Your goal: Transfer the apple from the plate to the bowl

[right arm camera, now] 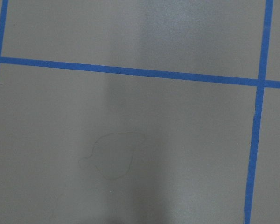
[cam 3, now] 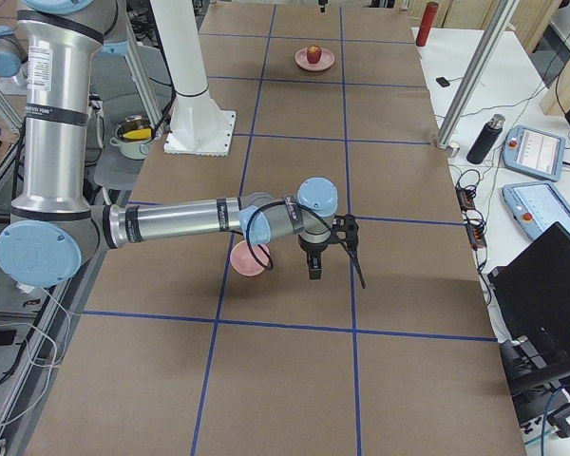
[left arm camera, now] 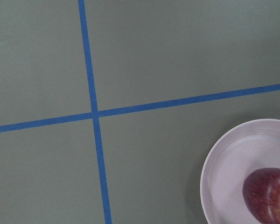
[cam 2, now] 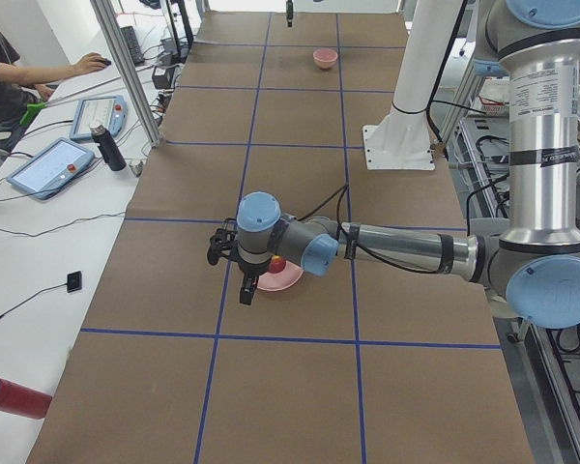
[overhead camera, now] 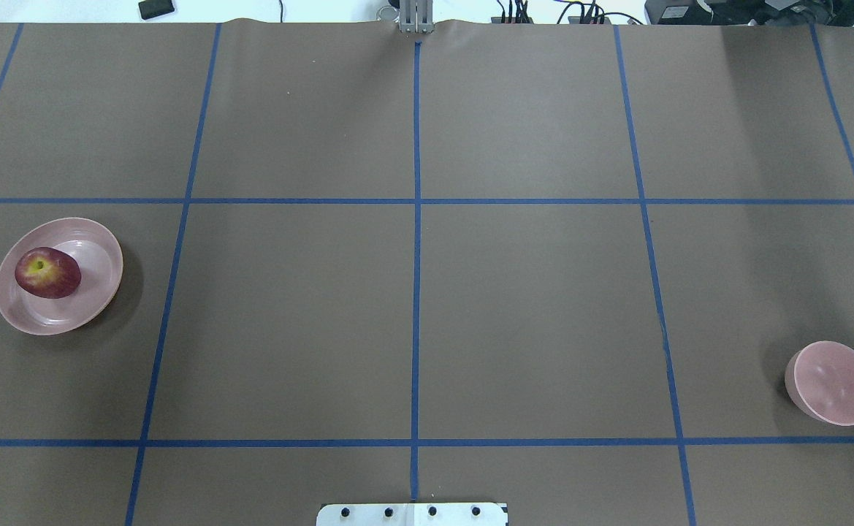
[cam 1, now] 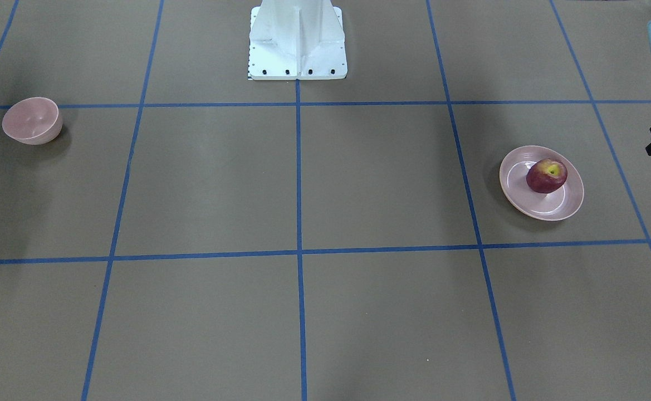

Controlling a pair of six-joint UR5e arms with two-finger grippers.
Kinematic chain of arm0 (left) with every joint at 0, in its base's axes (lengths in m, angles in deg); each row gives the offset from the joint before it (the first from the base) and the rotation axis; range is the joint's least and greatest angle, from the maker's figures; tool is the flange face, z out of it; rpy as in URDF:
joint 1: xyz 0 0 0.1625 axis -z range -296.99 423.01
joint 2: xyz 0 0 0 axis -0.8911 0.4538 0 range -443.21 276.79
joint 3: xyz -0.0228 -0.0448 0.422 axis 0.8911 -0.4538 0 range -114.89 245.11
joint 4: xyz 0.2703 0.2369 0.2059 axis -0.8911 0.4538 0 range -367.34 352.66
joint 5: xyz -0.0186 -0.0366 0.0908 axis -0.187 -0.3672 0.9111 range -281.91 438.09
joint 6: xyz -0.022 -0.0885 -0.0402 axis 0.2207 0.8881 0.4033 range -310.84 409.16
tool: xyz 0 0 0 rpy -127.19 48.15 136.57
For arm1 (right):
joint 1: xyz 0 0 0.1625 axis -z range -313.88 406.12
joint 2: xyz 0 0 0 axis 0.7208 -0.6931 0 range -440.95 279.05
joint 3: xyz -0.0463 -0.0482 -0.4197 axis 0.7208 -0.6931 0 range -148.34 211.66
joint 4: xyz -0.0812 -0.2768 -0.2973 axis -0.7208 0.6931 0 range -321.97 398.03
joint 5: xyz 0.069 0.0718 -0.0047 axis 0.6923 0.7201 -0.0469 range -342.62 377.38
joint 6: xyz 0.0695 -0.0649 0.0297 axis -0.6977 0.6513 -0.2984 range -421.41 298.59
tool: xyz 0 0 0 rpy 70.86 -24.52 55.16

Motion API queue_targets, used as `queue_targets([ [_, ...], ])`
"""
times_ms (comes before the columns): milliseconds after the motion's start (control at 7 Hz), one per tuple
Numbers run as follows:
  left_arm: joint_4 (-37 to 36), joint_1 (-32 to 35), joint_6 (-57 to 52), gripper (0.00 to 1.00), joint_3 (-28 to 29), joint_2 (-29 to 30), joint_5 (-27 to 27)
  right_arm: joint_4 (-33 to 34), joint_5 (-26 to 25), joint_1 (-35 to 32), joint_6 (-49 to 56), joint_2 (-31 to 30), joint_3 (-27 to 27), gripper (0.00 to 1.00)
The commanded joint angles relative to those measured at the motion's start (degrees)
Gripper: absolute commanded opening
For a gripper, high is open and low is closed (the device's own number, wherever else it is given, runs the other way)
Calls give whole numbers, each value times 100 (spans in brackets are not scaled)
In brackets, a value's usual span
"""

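The dark red apple (cam 1: 547, 176) with a yellow stem patch lies on the wide pale pink plate (cam 1: 525, 189) at the table's end on my left; both also show in the overhead view, the apple (overhead camera: 47, 272) on the plate (overhead camera: 98, 270). The left wrist view catches the plate's rim (left arm camera: 224, 158) and part of the apple (left arm camera: 268, 196) at its lower right. The small pale pink bowl (overhead camera: 832, 382) stands empty at the opposite end. My left gripper (cam 2: 232, 271) hovers above and just beyond the plate; my right gripper (cam 3: 334, 261) hovers beside the bowl (cam 3: 247, 258). Both grippers are open.
The white robot base (cam 1: 297, 39) stands at the table's middle rear edge. Blue tape lines (overhead camera: 416, 219) divide the brown table into squares. On the operators' bench lie tablets (cam 2: 50, 166), a dark bottle (cam 2: 106, 148) and a red cylinder (cam 2: 14, 398).
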State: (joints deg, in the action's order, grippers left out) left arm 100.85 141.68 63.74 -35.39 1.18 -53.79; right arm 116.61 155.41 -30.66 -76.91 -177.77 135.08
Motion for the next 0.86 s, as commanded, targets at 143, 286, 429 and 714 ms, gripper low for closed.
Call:
queue_targets([
  [143, 10, 0, 27, 98, 319, 138, -4, -822, 171, 14, 12, -143, -120, 100],
  [286, 10, 0, 62, 98, 234, 200, -13, -1436, 172, 66, -5, -388, -155, 100],
  [429, 27, -9, 714, 98, 216, 227, -13, -1790, 311, 84, -49, -469, -286, 100],
  [714, 727, -454, 1371, 98, 242, 288, 101, -1881, 330, 145, -84, -810, -278, 100],
])
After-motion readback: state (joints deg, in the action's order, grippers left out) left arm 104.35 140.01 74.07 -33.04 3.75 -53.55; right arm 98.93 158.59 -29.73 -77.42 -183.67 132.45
